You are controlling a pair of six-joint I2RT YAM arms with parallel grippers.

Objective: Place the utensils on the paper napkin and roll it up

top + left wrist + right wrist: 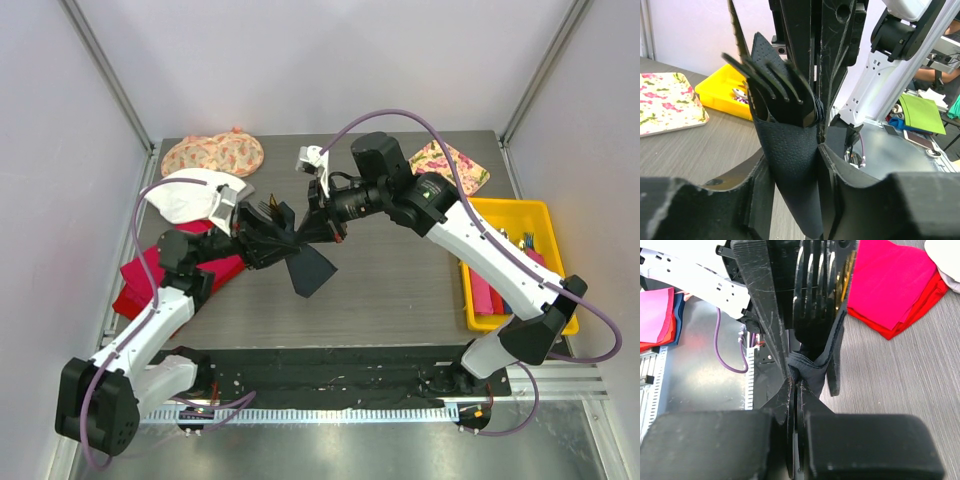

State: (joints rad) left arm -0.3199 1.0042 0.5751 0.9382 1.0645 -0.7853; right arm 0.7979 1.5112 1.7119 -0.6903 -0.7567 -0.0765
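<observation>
We see left gripper [792,150] clamped round the rolled paper napkin [787,185], utensils [785,95] poking out its top; right gripper [796,380] pinched tight on the napkin too

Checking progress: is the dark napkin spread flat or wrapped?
Wrapped: the napkin curls around the fork, held by left gripper and right gripper.

On the grey table [400,290], a floral cloth is being shown at eleven o'clock, another patterned cloth [450,165] at one, a white cloth [188,195] at ten, a red cloth [138,282] at nine, a yellow bin [505,211] at three.
</observation>
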